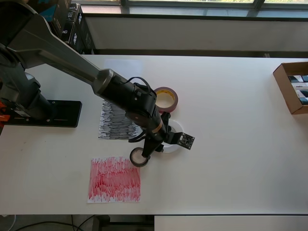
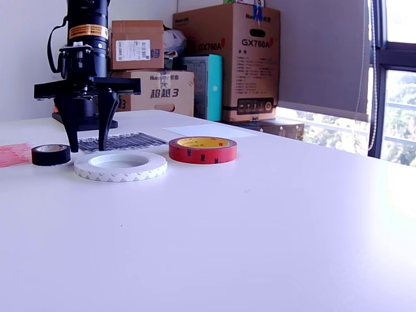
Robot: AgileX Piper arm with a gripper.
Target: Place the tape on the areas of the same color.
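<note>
The small black tape roll [image 1: 139, 157] [image 2: 51, 154] lies flat on the top right corner of the red scribbled sheet [image 1: 114, 179] [image 2: 13, 155]. My gripper [image 1: 154, 144] [image 2: 88, 146] stands open, fingertips near the table, with nothing between them; the black roll sits just outside one finger [image 2: 73, 133]. The white ring [image 2: 120, 166] [image 1: 176, 129] lies beside the gripper, half hidden by it in the overhead view. The dark red roll [image 1: 166, 98] [image 2: 203, 149] lies further back. The black scribbled sheet [image 1: 114, 120] [image 2: 120, 141] is partly under the arm. The white sheet [image 1: 122, 65] [image 2: 205, 130] lies bare.
The arm's black base [image 1: 43, 113] sits at the overhead view's left. An open cardboard box [image 1: 293, 86] stands at the table's right edge. Stacked cartons [image 2: 227, 62] stand behind the table in the exterior view.
</note>
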